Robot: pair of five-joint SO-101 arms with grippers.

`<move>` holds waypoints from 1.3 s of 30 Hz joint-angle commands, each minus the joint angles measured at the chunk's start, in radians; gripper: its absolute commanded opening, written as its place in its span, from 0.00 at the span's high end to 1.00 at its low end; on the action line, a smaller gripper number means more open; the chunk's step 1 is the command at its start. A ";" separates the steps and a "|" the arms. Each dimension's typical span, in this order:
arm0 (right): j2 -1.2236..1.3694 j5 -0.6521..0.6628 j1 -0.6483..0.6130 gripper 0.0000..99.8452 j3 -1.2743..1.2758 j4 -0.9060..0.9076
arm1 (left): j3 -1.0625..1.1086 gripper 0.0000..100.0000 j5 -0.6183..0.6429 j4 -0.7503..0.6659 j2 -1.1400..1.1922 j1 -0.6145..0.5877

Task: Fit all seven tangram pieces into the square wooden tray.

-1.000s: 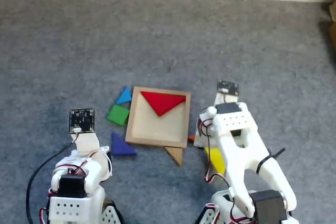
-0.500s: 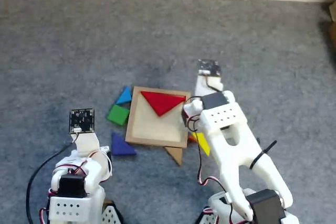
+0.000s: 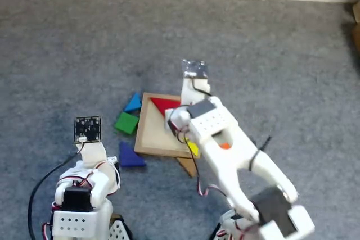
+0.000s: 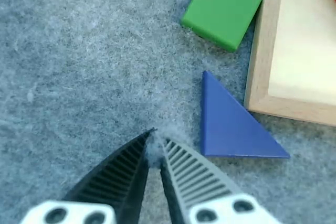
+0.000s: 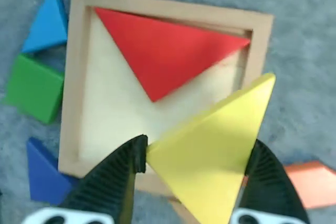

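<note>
Over the tray [image 5: 73, 77], the right gripper [image 5: 195, 153] is clamped on the yellow triangle [image 5: 220, 129], held above the tray's near edge. The red triangle [image 5: 163, 51] sits inside along the far edge. The left gripper [image 4: 156, 148] is closed on nothing, low over the surface just beside the blue triangle [image 4: 226, 124].

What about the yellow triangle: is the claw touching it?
Touching. The right wrist view shows the right gripper with its fingers pressed against both sides of the yellow triangle.
</note>
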 commanded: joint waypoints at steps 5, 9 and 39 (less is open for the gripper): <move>0.159 -0.012 -0.013 0.80 -0.211 -0.019 | 0.021 1.00 -0.002 0.005 -0.010 -0.008; 0.199 -0.012 -0.010 0.80 -0.226 -0.019 | 0.021 1.00 -0.002 0.005 -0.010 -0.008; 0.117 0.126 0.068 0.93 -0.283 0.116 | 0.021 1.00 -0.002 0.005 -0.010 -0.008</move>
